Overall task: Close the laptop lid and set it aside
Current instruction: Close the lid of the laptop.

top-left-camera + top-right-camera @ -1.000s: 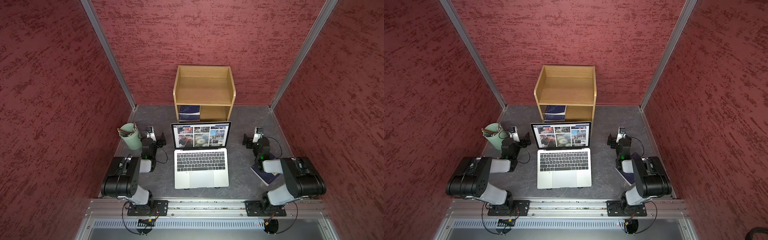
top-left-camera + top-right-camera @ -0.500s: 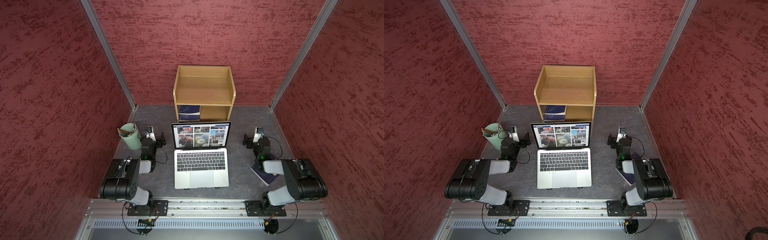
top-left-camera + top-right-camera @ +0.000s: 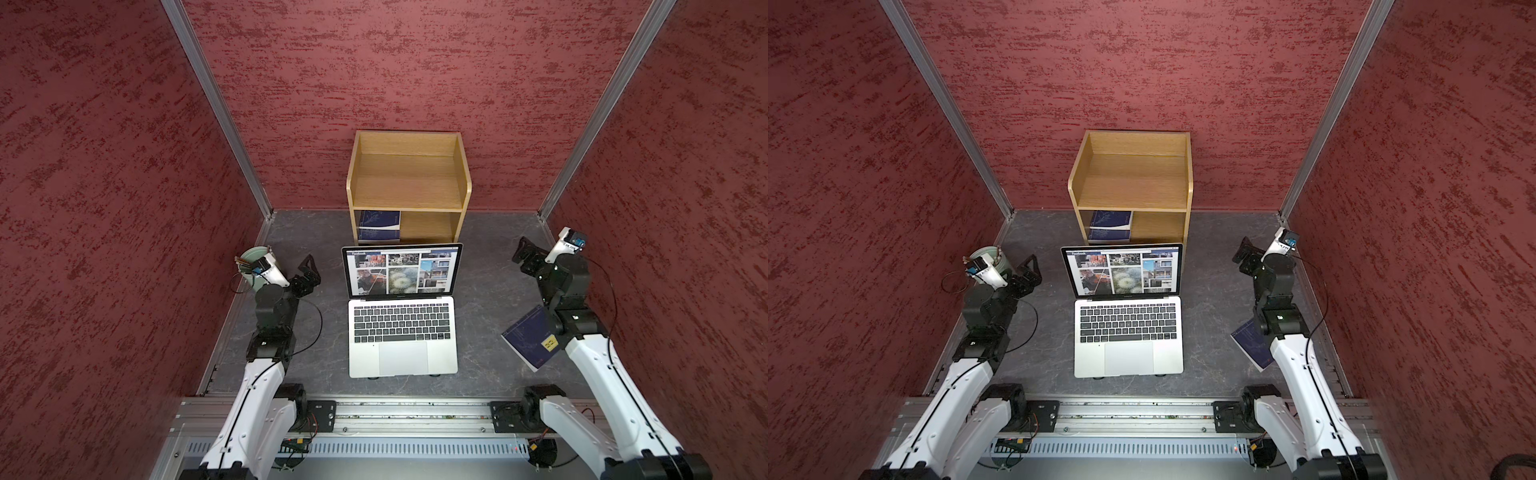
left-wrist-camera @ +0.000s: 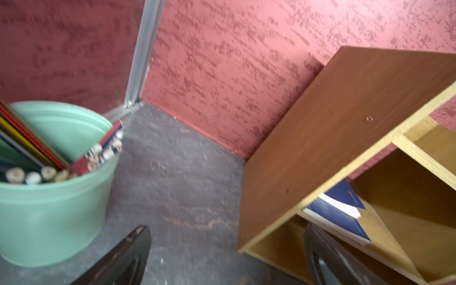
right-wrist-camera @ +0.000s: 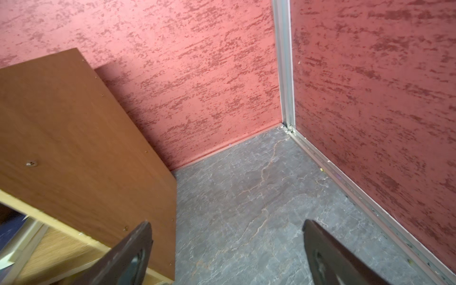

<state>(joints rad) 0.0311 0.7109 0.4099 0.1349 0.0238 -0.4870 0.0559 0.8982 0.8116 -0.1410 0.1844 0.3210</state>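
The laptop (image 3: pixel 403 338) (image 3: pixel 1128 338) lies open in the middle of the grey table, keyboard toward the front. The laptop lid (image 3: pixel 401 270) (image 3: pixel 1123 270) stands upright at the back with a photo page lit on its screen. My left gripper (image 3: pixel 309 272) (image 3: pixel 1027 272) (image 4: pixel 225 229) hangs open left of the lid, apart from it. My right gripper (image 3: pixel 524 253) (image 3: pixel 1246 251) (image 5: pixel 227 223) is open far right of the lid, near the right wall. Neither gripper holds anything. Neither wrist view shows the laptop.
A wooden shelf (image 3: pixel 409 183) (image 4: pixel 333 128) (image 5: pixel 74 138) stands just behind the lid, a blue book (image 3: pixel 379 226) in its lower compartment. A green cup of pencils (image 3: pixel 251 259) (image 4: pixel 49 197) sits behind my left wrist. Another blue book (image 3: pixel 530 336) lies under my right arm. Red walls enclose three sides.
Both arms have unfolded from their low rest poses and risen. The grippers have lifted and stay open. The laptop has not moved.
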